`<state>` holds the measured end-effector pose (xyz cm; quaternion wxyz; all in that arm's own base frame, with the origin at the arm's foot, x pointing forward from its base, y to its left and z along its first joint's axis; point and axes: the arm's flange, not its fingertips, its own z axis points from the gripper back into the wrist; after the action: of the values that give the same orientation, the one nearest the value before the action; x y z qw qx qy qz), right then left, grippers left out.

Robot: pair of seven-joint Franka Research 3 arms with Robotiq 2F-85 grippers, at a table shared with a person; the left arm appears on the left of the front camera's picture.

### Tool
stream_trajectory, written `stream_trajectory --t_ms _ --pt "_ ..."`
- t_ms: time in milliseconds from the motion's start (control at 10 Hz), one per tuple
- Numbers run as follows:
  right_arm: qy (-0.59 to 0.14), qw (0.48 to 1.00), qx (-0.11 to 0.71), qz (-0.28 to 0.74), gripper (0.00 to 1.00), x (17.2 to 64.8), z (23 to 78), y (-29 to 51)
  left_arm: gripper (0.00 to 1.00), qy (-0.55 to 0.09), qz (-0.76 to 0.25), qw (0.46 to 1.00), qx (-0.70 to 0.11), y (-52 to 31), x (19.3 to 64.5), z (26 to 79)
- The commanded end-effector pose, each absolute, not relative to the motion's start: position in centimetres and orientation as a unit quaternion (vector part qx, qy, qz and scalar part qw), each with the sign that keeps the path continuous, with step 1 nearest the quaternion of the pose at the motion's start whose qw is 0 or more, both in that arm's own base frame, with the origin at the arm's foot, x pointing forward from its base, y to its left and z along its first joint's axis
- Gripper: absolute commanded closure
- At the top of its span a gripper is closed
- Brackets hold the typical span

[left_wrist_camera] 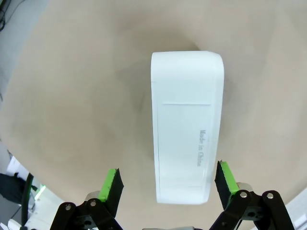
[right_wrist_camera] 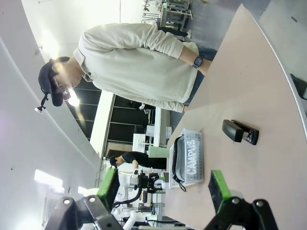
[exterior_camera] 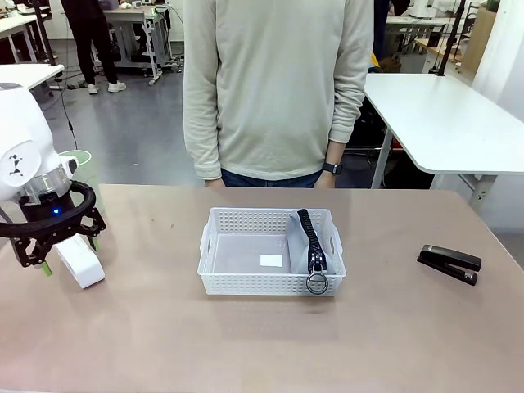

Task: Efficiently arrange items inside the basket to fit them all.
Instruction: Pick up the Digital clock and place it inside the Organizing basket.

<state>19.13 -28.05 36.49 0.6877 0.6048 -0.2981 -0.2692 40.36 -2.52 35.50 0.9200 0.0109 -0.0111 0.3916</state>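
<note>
My left claw (left_wrist_camera: 168, 178) hangs spread astride one end of the box (left_wrist_camera: 187, 120) on the surface (exterior_camera: 164, 327), left of the basket (exterior_camera: 270, 214), so I should centre it over the box's middle before pinching squarely.

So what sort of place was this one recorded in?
Most likely a robotics lab or workshop: a white robot arm at the brown tabletop, white worktables behind the person, and equipment benches farther back.
</note>
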Motion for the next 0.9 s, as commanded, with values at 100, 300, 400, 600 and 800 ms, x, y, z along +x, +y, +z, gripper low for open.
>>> stream_trajectory --t_ms 100,300,400,600,800 --pt "-0.306 0.691 0.603 -0.256 0.0 19.0 36.5 -28.0 0.0 -0.008 0.406 0.914 0.012 -2.5 40.8 33.8" --pt "-0.306 0.691 0.603 -0.256 0.0 19.0 36.5 -28.0 0.0 -0.012 0.423 0.906 0.0 -2.1 40.9 33.1" --pt "-0.306 0.691 0.603 -0.256 0.0 19.0 36.5 -28.0 0.0 -0.018 0.429 0.903 0.004 -1.9 41.0 32.7" --pt "-0.306 0.691 0.603 -0.256 0.0 19.0 36.5 -28.0 0.0 -0.016 0.421 0.907 -0.008 -1.7 41.3 32.5" --pt "-0.306 0.691 0.603 -0.256 0.0 19.0 36.5 -28.0 0.0 -0.017 0.425 0.905 -0.011 -1.8 41.5 32.4"
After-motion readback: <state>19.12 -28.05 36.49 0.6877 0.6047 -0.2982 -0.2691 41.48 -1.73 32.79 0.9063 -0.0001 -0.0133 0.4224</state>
